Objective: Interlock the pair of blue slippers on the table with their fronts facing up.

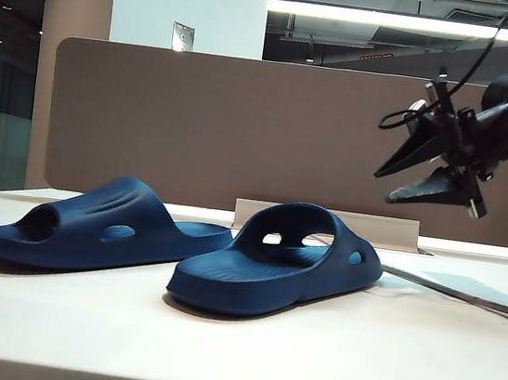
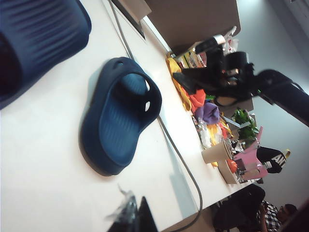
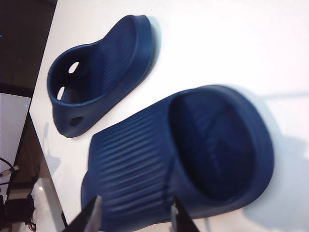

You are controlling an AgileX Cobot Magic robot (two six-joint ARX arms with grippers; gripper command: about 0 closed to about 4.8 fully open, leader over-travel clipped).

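Note:
Two dark blue slippers stand on the white table (image 1: 232, 356). The left slipper (image 1: 104, 226) (image 2: 38, 38) (image 3: 101, 72) and the right slipper (image 1: 277, 263) (image 2: 116, 121) (image 3: 183, 154) lie side by side, soles down and apart. My right gripper (image 1: 382, 188) (image 3: 135, 215) hangs open in the air above and to the right of the right slipper. Its fingers frame that slipper's ridged strap in the right wrist view and hold nothing. My left gripper (image 2: 137, 215) is shut and empty, low over bare table near the slippers. It is outside the exterior view.
A brown partition (image 1: 244, 123) closes the back of the table. A grey cable (image 1: 456, 292) (image 2: 183, 169) runs across the table's right side. A low grey stand (image 1: 325, 220) sits behind the slippers. Colourful clutter (image 2: 207, 111) and a paper cup (image 2: 216, 153) lie past the right slipper.

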